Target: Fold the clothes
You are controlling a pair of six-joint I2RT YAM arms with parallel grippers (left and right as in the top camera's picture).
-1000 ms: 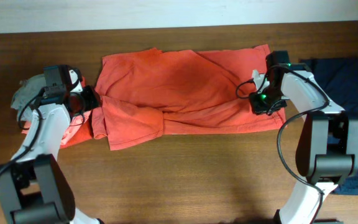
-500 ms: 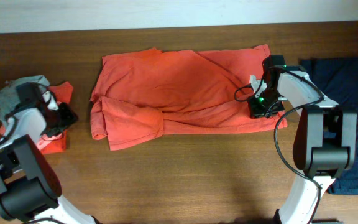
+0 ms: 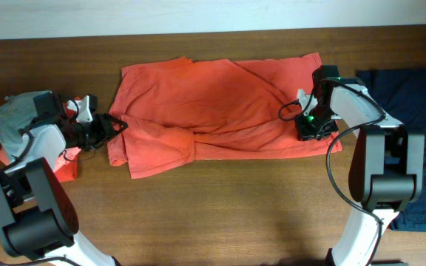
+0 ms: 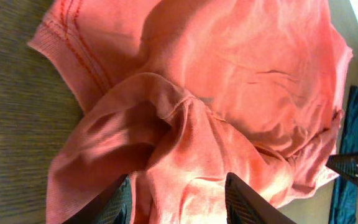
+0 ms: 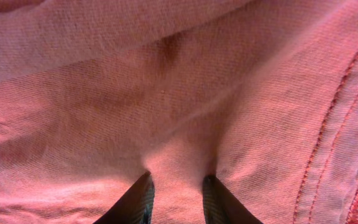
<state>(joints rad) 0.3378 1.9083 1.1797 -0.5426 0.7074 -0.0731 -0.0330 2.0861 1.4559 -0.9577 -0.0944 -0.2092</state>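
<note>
The left end effector [image 3: 115, 124], released, has been returned to the 9 o'clock edge of the T-shirt [image 3: 213, 96], probably for regrasping. The right end effector [image 3: 309, 130] is kept part open over the 3 o'clock hem.

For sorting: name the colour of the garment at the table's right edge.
The garment is dark navy, clearest in the overhead view.

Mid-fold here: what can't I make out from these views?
Right wrist: whether the right hand actually grips the orange-red T-shirt; cloth fills the frame.
Overhead: dark navy garment, cut off by the right edge, partly under the right arm.
Overhead: grey garment, partly hidden by the left arm.
</note>
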